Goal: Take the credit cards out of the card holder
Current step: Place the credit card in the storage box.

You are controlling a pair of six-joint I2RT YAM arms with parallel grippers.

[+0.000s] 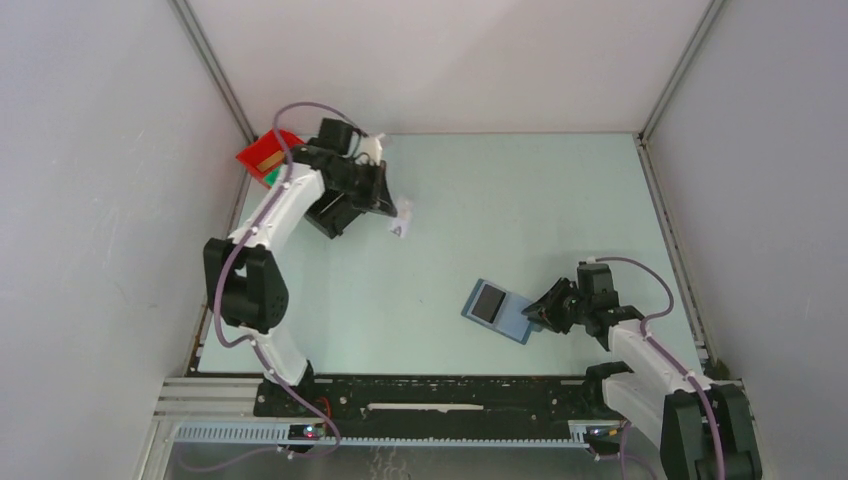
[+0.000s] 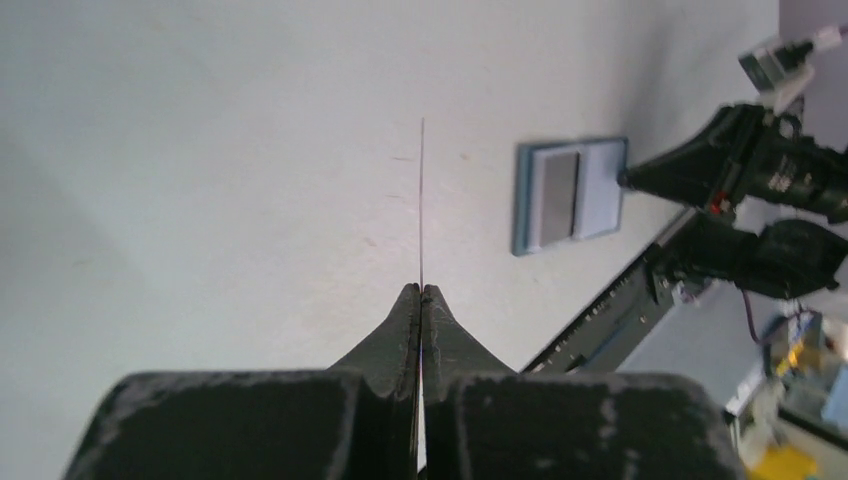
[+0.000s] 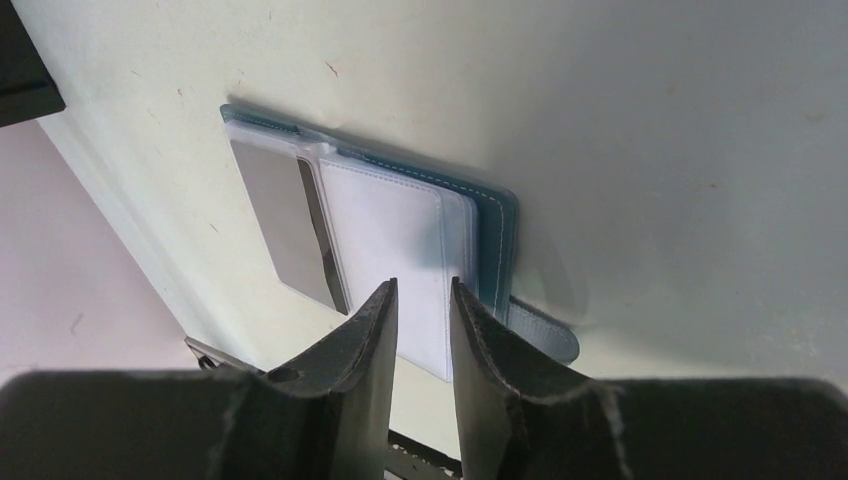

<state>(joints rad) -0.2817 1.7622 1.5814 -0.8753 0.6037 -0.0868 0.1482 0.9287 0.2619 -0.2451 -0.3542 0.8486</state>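
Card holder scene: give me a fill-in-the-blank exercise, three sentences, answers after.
1. The card holder lies ____ on the table, its inside facing up.
2. The left gripper has its jaws ____ on a thin pale card.
3. The right gripper stands with jaws apart over the holder's ____ sleeve.

Missing words: open; shut; white.
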